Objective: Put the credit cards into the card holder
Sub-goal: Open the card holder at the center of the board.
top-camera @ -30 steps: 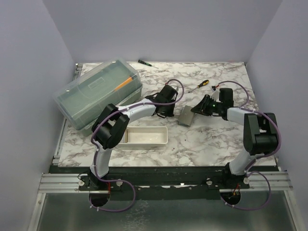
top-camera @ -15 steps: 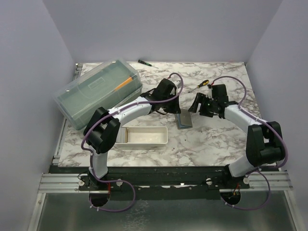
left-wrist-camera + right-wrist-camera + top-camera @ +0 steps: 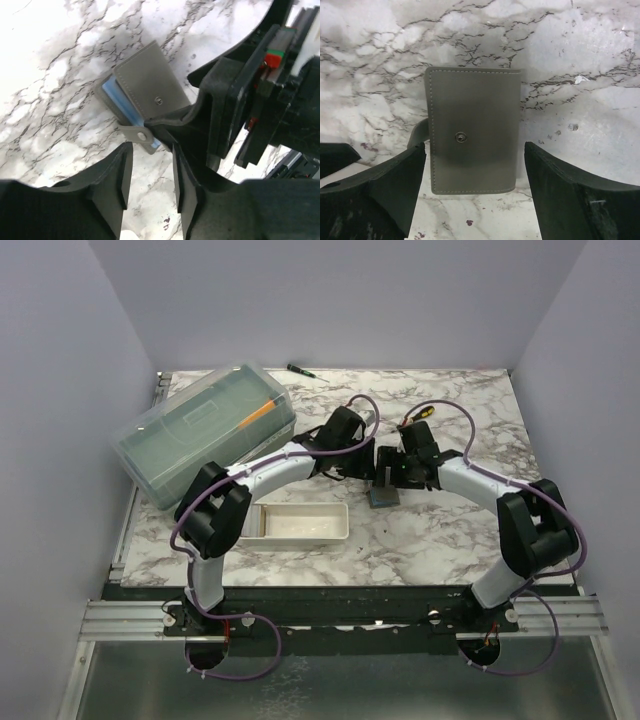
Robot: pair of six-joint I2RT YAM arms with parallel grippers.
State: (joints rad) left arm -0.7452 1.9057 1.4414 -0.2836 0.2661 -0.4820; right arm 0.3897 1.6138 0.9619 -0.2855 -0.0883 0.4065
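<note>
The card holder [image 3: 472, 130], a small grey snap wallet, lies folded on the marble table [image 3: 450, 530]. In the left wrist view the card holder [image 3: 147, 82] shows a light-blue credit card edge [image 3: 111, 94] sticking out at its side, and its snap strap [image 3: 141, 136] hangs loose. My right gripper [image 3: 475, 150] is open, with one finger on each side of the holder and a gap at both. My left gripper [image 3: 152, 182] is open just beside the strap, with only bare marble between its fingers. From above, both grippers, the left gripper [image 3: 358, 462] and the right gripper [image 3: 392, 475], meet over the holder [image 3: 382, 496].
A white oblong tray [image 3: 300, 524] sits near the left arm. A translucent greenish lidded box [image 3: 205, 430] stands at the back left. One screwdriver [image 3: 300, 370] lies by the far edge, another [image 3: 421, 413] just behind the right gripper.
My left gripper went from shut to open and now sits by the holder's strap. My right arm swung left over the holder and its jaws spread wider.
</note>
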